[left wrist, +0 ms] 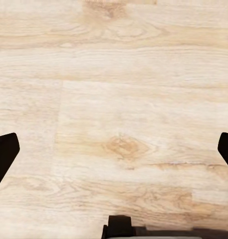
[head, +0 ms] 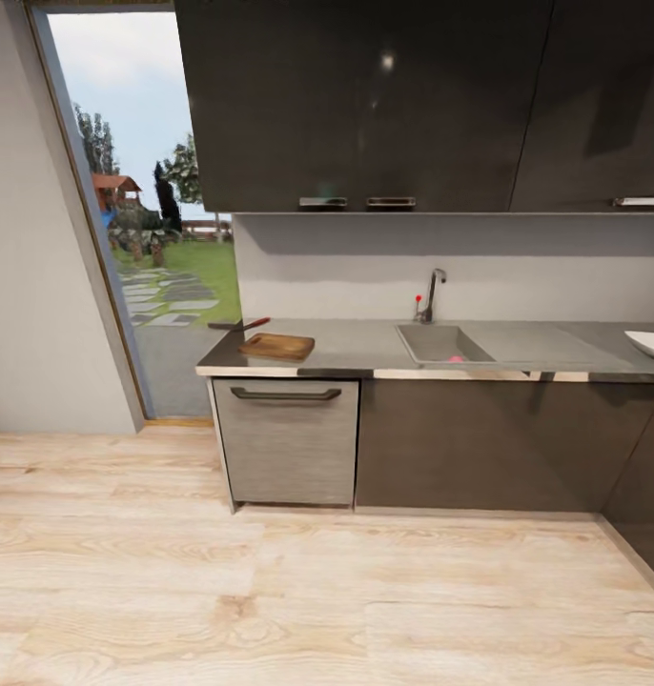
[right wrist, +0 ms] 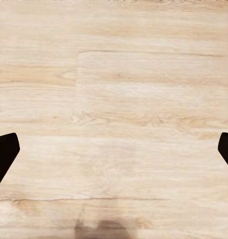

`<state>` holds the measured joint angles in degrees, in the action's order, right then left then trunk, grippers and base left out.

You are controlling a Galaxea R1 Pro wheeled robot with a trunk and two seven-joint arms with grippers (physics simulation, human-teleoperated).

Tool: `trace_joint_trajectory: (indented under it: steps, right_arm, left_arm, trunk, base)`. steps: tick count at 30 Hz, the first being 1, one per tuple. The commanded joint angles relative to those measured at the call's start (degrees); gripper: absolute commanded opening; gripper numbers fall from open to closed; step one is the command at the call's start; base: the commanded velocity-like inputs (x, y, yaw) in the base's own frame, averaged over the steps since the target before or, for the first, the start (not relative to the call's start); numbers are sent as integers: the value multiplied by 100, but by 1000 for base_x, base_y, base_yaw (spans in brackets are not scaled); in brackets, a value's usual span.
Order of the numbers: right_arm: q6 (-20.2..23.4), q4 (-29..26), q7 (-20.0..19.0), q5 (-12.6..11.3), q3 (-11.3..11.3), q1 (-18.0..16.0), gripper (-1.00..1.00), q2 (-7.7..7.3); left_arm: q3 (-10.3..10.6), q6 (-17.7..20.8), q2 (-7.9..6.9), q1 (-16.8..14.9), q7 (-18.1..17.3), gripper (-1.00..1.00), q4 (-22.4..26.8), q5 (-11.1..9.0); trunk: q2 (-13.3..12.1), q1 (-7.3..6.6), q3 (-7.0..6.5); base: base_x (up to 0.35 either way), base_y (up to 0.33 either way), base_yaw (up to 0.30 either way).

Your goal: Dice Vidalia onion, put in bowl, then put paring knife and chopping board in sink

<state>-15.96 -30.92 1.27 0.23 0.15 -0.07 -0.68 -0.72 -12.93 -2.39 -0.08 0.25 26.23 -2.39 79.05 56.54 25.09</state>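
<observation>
Left claw (left wrist: 114, 149) hangs spread wide over pale plank floor (left wrist: 118, 99), its two dark fingertips (left wrist: 4, 157) at opposite edges of the left wrist view with nothing between them. Right claw (right wrist: 114, 152) is likewise spread wide and empty above the same kind of floor, a faint shadow under it.

From the head view, all the task's things sit well apart from both claws, up on the grey countertop (head: 365, 343) across the floor. At the counter's left end, near its front edge, lies the board (head: 276, 346). Just behind the board, at its back left corner, rests the knife (head: 239, 326), red handle pointing right, dark blade toward the counter's left edge. Further right is the sink (head: 439, 343), sunk into the counter, with the chrome tap (head: 432, 293) and its red knob at the back rim. A small pink bit of the onion (head: 455, 359) shows at the basin's front right. Right of the basin runs the flat drainboard, and at the counter's far right end sits the white bowl (head: 649, 344), partly cut by the view's edge.
</observation>
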Motion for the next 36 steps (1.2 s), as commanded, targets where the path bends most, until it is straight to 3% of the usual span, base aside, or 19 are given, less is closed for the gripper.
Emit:
trace_joint_trajectory:
  steps: [1, 36]
  right_arm:
    - [-12, -2, 13, 3, 2, -1, 100, 1]
    - [-12, -11, 13, 3, -7, -2, 100, -20]
  left_arm:
    - [3, -12, 0, -1, 4, 100, 0, -25]
    - [2, 1, 2, -1, 9, 100, -13, -26]
  trunk:
    - [-39, -23, -14]
    - [-1442, -791, -642]
  base:
    - [0, 0, 0]
    - [0, 0, 19]
